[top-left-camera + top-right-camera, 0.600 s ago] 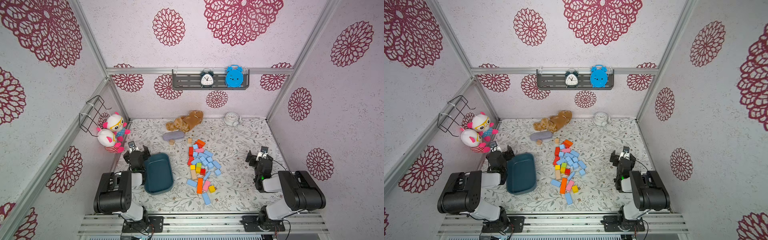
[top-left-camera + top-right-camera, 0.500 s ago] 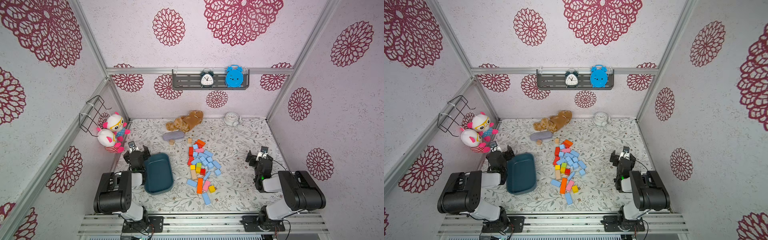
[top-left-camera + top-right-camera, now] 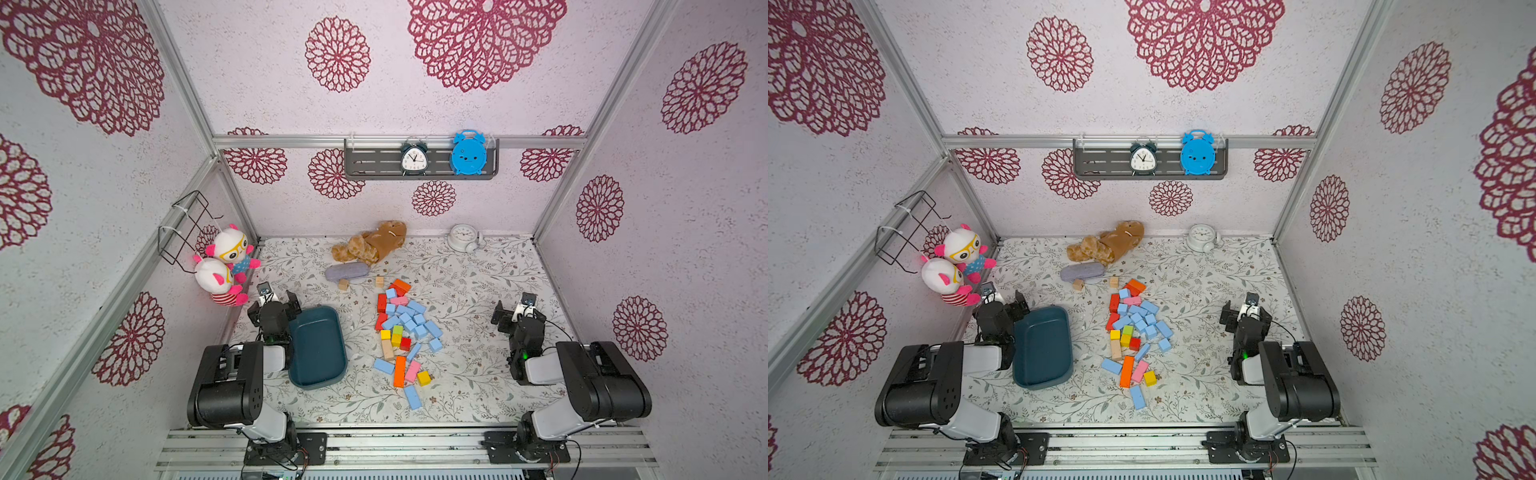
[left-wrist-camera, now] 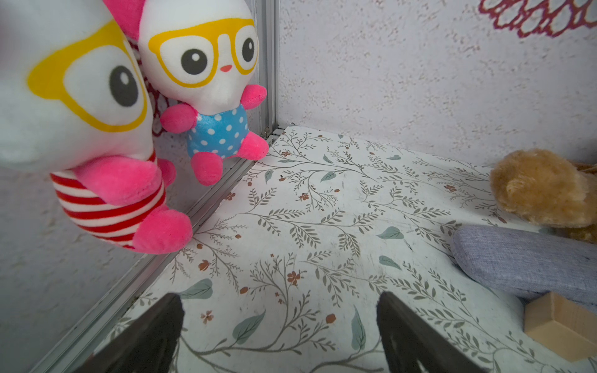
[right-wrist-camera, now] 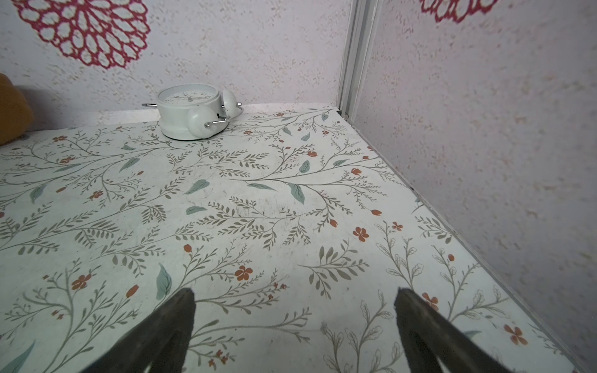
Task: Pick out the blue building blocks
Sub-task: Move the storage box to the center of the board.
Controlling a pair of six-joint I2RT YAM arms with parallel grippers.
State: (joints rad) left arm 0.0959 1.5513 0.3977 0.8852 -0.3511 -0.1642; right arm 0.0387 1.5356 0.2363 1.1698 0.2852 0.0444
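In both top views the dark teal tray (image 3: 318, 353) (image 3: 1042, 349) lies flat on the table (image 3: 478, 282) (image 3: 1204, 274), and every block lies outside it. The blue building blocks (image 3: 405, 319) (image 3: 1138, 318) lie on the table to the right of the tray, apart from it, in a loose pile mixed with the other coloured blocks (image 3: 400, 370) (image 3: 1126, 370). The left gripper (image 3: 272, 305) (image 3: 1000, 307) stands just beside the tray's far left corner, jaws released and grasping nothing. The right gripper (image 3: 515, 316) (image 3: 1246, 316) stands well to the right of the tray, beyond the pile, jaws likewise spread and empty. On the back wall beyond the tray, a wall shelf (image 3: 374, 162) (image 3: 1100, 162) carries a black alarm clock (image 3: 413, 158) (image 3: 1143, 158) and a blue clock (image 3: 468, 153) (image 3: 1198, 153). Left wrist view: the left gripper (image 4: 279, 326) holds its jaws spread above the table surface; two plush dolls (image 4: 206, 74) hang on the side wall, and a grey pouch (image 4: 529, 261), a brown plush toy (image 4: 542, 187) and a tan block (image 4: 562, 329) lie ahead. Right wrist view: the right gripper (image 5: 295, 310) shows spread jaws above the table; a white alarm clock (image 5: 190, 109) lies face up by the back wall.
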